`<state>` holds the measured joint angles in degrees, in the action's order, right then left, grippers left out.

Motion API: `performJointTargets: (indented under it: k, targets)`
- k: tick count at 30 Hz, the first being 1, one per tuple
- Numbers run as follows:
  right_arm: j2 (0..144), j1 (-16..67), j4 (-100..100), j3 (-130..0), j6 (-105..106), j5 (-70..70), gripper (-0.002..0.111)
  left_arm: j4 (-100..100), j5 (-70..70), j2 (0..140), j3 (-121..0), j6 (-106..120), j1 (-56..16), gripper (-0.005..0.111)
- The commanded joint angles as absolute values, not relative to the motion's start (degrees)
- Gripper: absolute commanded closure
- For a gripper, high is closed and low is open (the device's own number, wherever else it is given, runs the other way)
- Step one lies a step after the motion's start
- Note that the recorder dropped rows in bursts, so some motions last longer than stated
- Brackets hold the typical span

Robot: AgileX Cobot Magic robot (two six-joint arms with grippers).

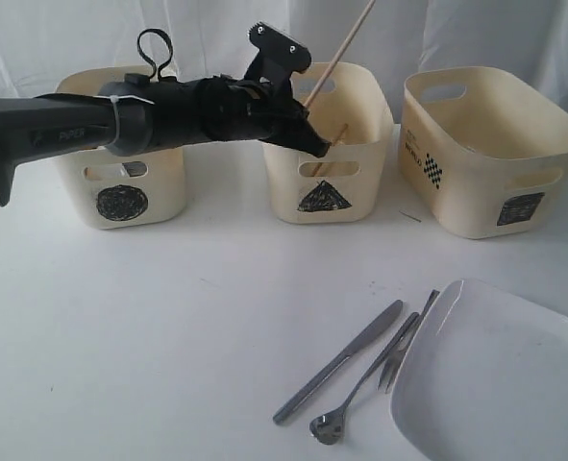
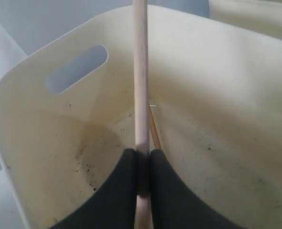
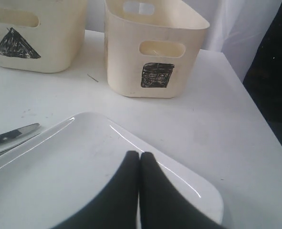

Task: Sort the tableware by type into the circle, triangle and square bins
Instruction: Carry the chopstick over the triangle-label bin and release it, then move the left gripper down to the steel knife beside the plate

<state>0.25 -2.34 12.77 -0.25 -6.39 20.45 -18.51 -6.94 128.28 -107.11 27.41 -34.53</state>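
My left gripper (image 1: 317, 144) is shut on a wooden chopstick (image 1: 341, 53), which slants up out of the triangle bin (image 1: 327, 197). In the left wrist view the stick (image 2: 140, 71) runs between the black fingers (image 2: 126, 186) and over the bin's inside (image 2: 217, 119). A second chopstick (image 2: 154, 131) lies in the bin. A steel knife (image 1: 341, 360), fork (image 1: 408, 341) and spoon (image 1: 346, 403) lie on the table beside the large white plate (image 1: 495, 384). My right gripper (image 3: 140, 155) is shut and empty above that plate (image 3: 59, 167); the exterior view does not show it.
The circle bin (image 1: 122, 187) stands at the back left and the square bin (image 1: 485, 163) at the back right. The right wrist view shows the square bin (image 3: 155, 52), the triangle bin (image 3: 36, 38), the knife tip (image 3: 12, 135) and the table's edge (image 3: 255, 114).
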Motion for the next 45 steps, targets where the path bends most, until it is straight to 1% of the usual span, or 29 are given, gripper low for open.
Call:
performJointTargets:
  k: [1, 4, 5, 8, 11, 20, 29, 37, 41, 45]
  targets:
    - [0.0, -2.41, 12.95, 0.0, -6.26, 20.17, 0.108, -19.34, -5.58, 128.55, -107.36, 25.26, -34.37, 0.107]
    - [0.0, -2.41, 12.95, 0.0, -6.26, 20.17, 0.108, -19.34, -5.9, 128.55, -107.36, 25.37, -34.37, 0.105]
    - [0.0, -2.41, 12.95, 0.0, -6.26, 20.17, 0.108, -19.34, -5.9, 128.55, -107.36, 25.25, -34.37, 0.101]
    - [0.0, -2.41, 12.95, 0.0, -6.26, 20.17, 0.108, -19.34, -5.8, 128.01, -107.36, 25.02, -34.37, 0.078]
    - [0.0, -2.41, 12.95, 0.0, -6.26, 20.17, 0.108, -19.34, -5.56, 127.12, -107.36, 25.02, -34.37, 0.069]
    - [0.0, -2.41, 12.95, 0.0, -6.26, 20.17, 0.108, -19.46, 1.87, 122.79, -107.36, 24.1, -34.37, 0.068]
    - [0.0, -2.41, 12.95, 0.0, -6.26, 20.17, 0.108, -19.46, 20.76, 118.14, -107.25, 22.7, -34.37, 0.068]
    - [0.0, -2.41, 12.95, 0.0, -6.26, 20.17, 0.108, -19.46, 28.59, 113.73, -107.07, 22.95, -34.37, 0.068]
    - [0.0, -2.41, 12.95, 0.0, -6.26, 20.17, 0.108, -19.46, 30.38, 111.18, -104.13, 22.95, -34.37, 0.068]
    - [0.0, -2.41, 12.95, 0.0, -6.26, 20.17, 0.108, -20.78, 33.0, 108.22, -98.32, 22.83, -34.37, 0.068]
